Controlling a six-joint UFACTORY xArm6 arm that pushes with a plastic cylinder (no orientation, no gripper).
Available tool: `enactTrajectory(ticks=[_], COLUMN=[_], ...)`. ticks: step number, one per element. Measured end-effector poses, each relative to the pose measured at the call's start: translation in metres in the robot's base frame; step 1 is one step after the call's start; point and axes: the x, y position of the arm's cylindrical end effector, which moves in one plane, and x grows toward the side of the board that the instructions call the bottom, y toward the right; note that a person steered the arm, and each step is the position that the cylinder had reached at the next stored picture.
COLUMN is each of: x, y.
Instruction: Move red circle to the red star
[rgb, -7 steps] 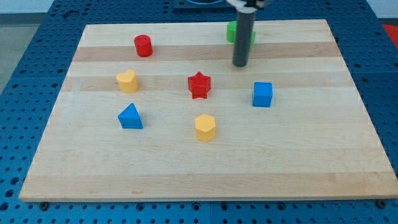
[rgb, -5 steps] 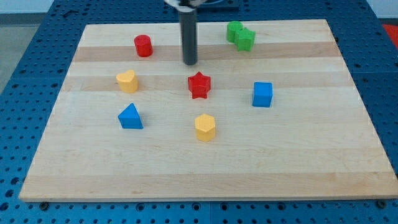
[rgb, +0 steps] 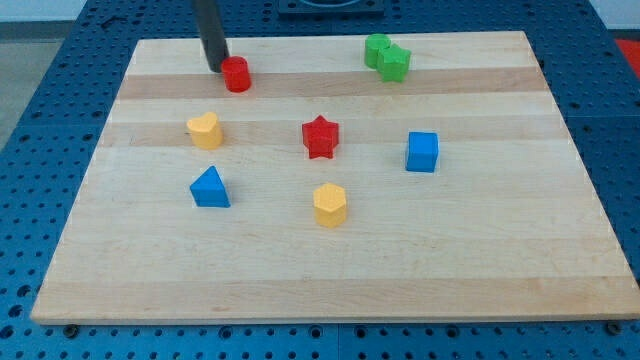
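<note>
Blocks on the bench (rgb: 560, 250): eight in all. Red, two: one red circle (rgb: 237, 74) and one red star (rgb: 320, 136). Green, two: green blocks (rgb: 386, 56) touching each other near the view's top, right of centre, shapes unclear. Yellow, two: one yellow heart (rgb: 205, 130) and one yellow hexagon (rgb: 329, 204). Blue, two: one blue triangle (rgb: 209, 187) and one blue cube (rgb: 422, 151).

Red circle: short upright cylinder, flat top, standing near the view's top edge of the board, left of centre, well apart from the red star, which lies toward the view's lower right of it near the board's middle.

End effector: plain dark rod, nothing to open or close, holding nothing. My tip (rgb: 217, 68) sits just at the view's upper left of the red circle, touching or nearly touching its side; contact cannot be made out for certain.

Surroundings: yellow heart below the red circle, at the view's left of the star. No block stands on the straight line between circle and star. Yellow hexagon and blue triangle lie lower; blue cube at the view's right.
</note>
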Motion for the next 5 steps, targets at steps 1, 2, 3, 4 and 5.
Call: enactTrajectory(ticks=[1, 2, 3, 4, 5], x=[0.026, 0.055, 0.079, 0.083, 0.059], y=[0.003, 0.029, 0.051, 0.055, 0.059])
